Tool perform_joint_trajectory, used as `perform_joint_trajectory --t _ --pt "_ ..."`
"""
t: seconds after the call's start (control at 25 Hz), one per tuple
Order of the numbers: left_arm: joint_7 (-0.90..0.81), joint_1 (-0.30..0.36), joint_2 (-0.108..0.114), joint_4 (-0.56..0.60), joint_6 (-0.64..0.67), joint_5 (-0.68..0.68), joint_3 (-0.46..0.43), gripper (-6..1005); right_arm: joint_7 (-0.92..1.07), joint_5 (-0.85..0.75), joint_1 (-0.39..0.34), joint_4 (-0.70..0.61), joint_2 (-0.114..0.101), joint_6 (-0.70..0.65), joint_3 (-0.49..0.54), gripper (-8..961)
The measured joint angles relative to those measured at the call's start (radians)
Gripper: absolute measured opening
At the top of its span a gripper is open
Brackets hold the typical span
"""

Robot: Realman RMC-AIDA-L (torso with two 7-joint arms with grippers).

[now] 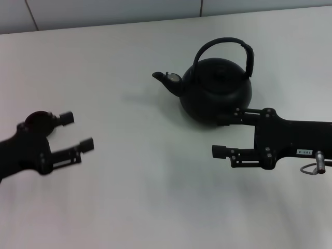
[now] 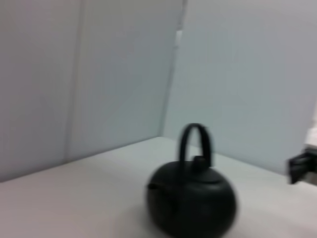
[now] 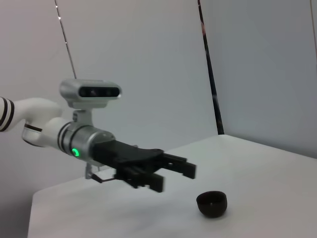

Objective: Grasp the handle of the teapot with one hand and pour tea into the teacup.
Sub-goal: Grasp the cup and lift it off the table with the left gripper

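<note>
The black teapot (image 1: 215, 91) stands upright on the white table (image 1: 155, 197), spout pointing left, its arched handle (image 1: 224, 42) raised over the lid. My right gripper (image 1: 220, 136) is open just in front of the pot's base and holds nothing. The left wrist view shows the teapot (image 2: 190, 206) and handle (image 2: 195, 141) too. The small dark teacup (image 1: 37, 119) sits at the far left, partly hidden behind my open, empty left gripper (image 1: 77, 132). In the right wrist view the teacup (image 3: 212, 203) rests on the table below and beside the left gripper (image 3: 173, 173).
Grey wall panels (image 1: 114, 10) rise behind the table's far edge. The left arm's wrist camera (image 3: 91, 91) shows above its gripper. A bit of the right gripper (image 2: 302, 168) shows at the edge of the left wrist view.
</note>
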Motion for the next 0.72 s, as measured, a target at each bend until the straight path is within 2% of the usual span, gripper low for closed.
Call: perform_joint_trajectory --t 0.08,0.16,0.28,0.44,0.72 --pt "-0.001 -0.011 -0.002 -0.003 -0.043 -0.001 -0.005 860 -0.001 0.002 0.004 -0.001 0.000 0.001 0.001 745" --pt "-0.010 -0.028 -0.004 -0.015 -0.162 -0.009 -0.003 860 -0.002 0.003 0.011 -0.001 0.000 0.001 0.006 745" --pt "-0.012 -0.029 -0.004 -0.016 -0.181 -0.013 -0.003 860 -0.002 0.003 0.013 -0.002 0.000 0.001 0.008 745" --pt "-0.032 -0.026 -0.002 -0.029 -0.326 -0.056 -0.006 860 -0.002 0.005 0.022 -0.001 0.000 0.004 0.013 745" --pt "-0.035 -0.016 0.002 -0.028 -0.377 -0.052 -0.001 861 -0.004 0.006 0.035 0.001 0.000 0.023 0.014 746"
